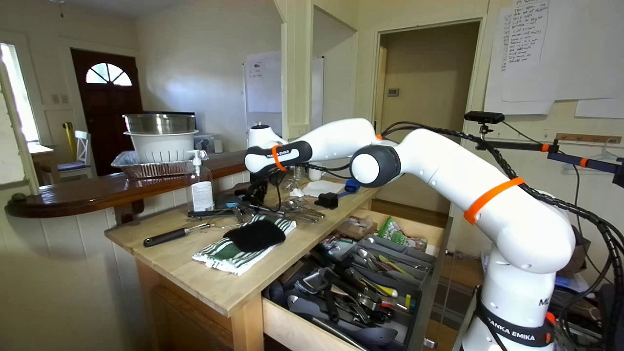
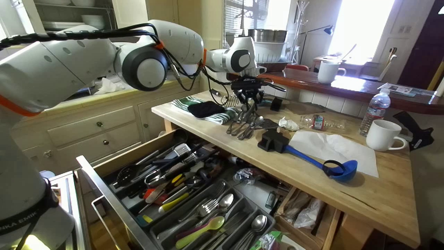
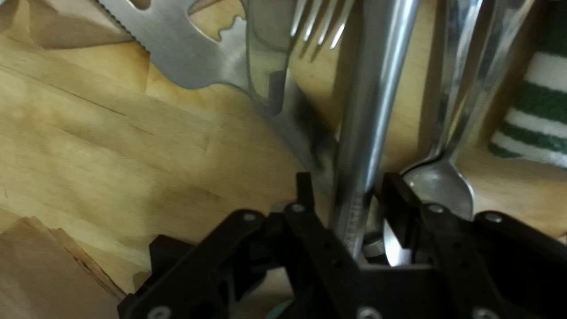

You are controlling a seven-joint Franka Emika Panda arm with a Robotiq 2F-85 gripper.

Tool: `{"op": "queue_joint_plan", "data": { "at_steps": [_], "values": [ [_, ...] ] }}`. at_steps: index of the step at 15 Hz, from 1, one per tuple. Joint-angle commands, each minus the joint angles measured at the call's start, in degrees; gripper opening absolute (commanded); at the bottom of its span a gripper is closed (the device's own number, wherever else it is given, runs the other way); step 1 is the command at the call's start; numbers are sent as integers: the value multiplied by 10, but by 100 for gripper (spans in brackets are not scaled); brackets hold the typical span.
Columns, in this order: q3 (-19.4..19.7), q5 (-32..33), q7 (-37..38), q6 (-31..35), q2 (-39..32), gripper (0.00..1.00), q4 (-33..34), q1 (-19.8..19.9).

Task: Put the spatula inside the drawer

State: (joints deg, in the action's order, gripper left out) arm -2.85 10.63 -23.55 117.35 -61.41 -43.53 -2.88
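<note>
Wrist view, clock centred on the gripper (image 3: 348, 190), left to right:
8–9 o'clock: brown paper (image 3: 48, 274); stay off it.
10–11: likely the spatula (image 3: 190, 53), going by its saw-edged, notched head; on the bench (image 3: 146, 146), neck slanting in toward centre.
Just shy of 12: fork tines (image 3: 325, 26).
Centre up to 12:30: metal tube handle (image 3: 376, 102). Gripper is spread astride it, slack visible both sides, nothing pinched. Tube and notched head don't line up; can't tell if they're one tool, so confirm target before closing.
3: spoon (image 3: 443, 184), right beside the gripper; could ride along.
2: striped towel (image 3: 531, 119).

Step in hand looks like the grasp. Square up across the handle, close low, lift slowly so crossed pieces slide off. Then drawer (image 2: 105, 192), pulled out, roughly 7 o'clock from the gripper in an exterior view. It's crowded: lay the tool flat, nothing above the rim.

Text, left to right in an exterior view: soap bottle (image 1: 202, 197) label too small; arm (image 1: 443, 165) shows EMIKA near the wrist, ANKA EMIKA at the base; handwritten sheet (image 1: 526, 39) illegible. Tube lettering at 6 o'clock: too blurred.
</note>
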Motion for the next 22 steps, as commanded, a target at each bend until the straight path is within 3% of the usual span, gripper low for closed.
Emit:
{"op": "queue_joint_plan", "data": {
  "at_steps": [1, 2, 3, 4, 15, 22],
  "values": [
    [-7, -8, -11, -22, -19, 14, 33, 4],
    [-6, -6, -11, -24, -16, 4, 31, 3],
    [-5, -4, -8, -25, -13, 2, 28, 0],
    [-6, -4, -10, -23, -9, 6, 24, 0],
    [-21, -10, 22, -17, 68, 6, -66, -8],
    [-13, -10, 154, 9, 179, 6, -251, -11]
  ]
}}
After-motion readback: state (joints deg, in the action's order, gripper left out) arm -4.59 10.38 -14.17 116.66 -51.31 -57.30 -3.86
